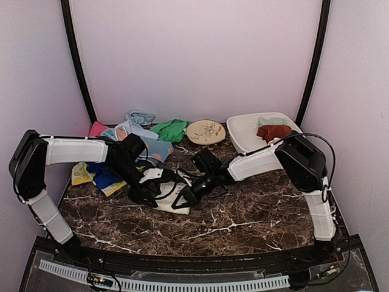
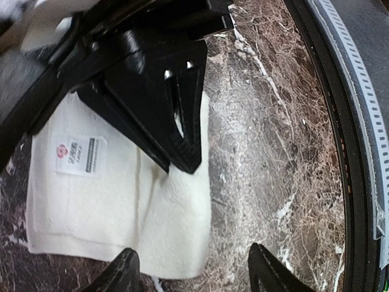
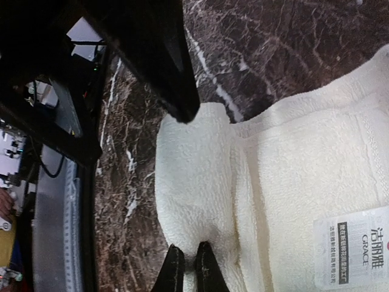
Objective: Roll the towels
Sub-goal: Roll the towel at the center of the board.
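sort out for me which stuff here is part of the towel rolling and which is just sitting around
Part of the job:
- white towel, pinched at its edge by the right gripper
- left gripper, open over its corner
- heap of coloured towels at back left
- dark red towel in the white tub
- the white tub itself

Just lying about:
- patterned plate
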